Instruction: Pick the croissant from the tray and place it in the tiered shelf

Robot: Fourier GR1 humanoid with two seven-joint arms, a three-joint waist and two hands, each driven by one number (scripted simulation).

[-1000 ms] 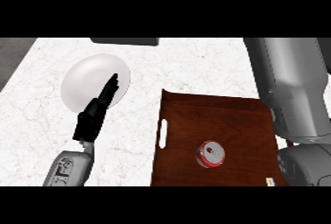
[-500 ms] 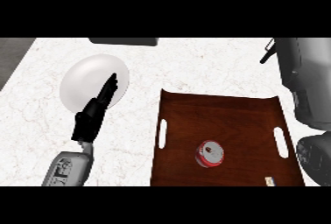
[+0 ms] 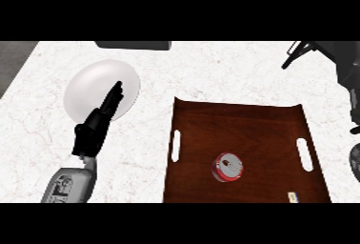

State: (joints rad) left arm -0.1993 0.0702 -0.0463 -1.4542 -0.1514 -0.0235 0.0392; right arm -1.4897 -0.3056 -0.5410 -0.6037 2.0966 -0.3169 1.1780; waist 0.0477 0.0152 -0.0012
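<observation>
the right hand (image 3: 301, 51) has swung up off the tray (image 3: 239, 138) to the far right edge; its fingers are out of view, perhaps holding nothing. no croissant shows, only a red can (image 3: 228, 167). the left hand (image 3: 98, 125) rests straight-fingered over the plate (image 3: 88, 86).

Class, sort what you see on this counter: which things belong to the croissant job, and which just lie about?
Job:
- tray
- right hand, raised at the far right

Lying about:
- white plate
- red can on the tray
- left hand, resting

No croissant shows.
</observation>
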